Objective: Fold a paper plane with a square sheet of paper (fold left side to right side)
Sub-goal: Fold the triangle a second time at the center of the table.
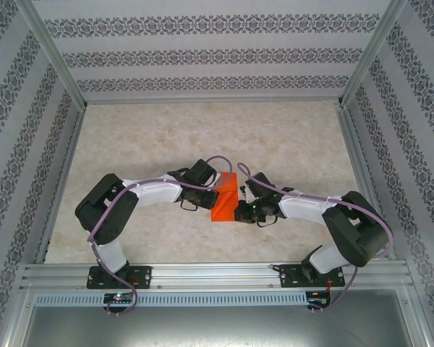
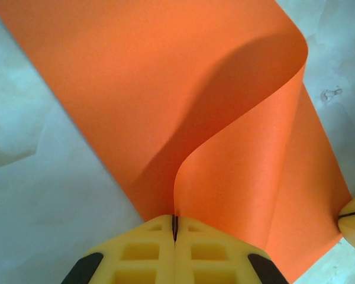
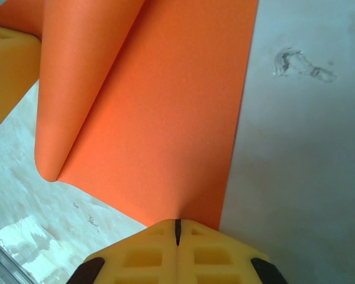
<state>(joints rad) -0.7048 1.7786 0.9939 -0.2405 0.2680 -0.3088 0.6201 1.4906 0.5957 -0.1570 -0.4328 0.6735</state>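
Note:
The square sheet of paper (image 1: 226, 196) is bright orange and lies at the middle of the table between both arms. My left gripper (image 2: 175, 220) is shut on one edge of the sheet (image 2: 165, 77), which rises into the seam between its yellow fingers and curls over the flat part. My right gripper (image 3: 178, 223) is shut, its yellow fingertips resting on the flat part of the sheet (image 3: 165, 118) near its right edge. In the top view the left gripper (image 1: 207, 192) and right gripper (image 1: 244, 210) meet at the sheet from either side.
The table (image 1: 202, 137) is pale marbled and bare, walled by patterned panels on three sides. An aluminium rail (image 1: 217, 273) with both arm bases runs along the near edge. A small scuff (image 3: 299, 62) marks the table right of the sheet.

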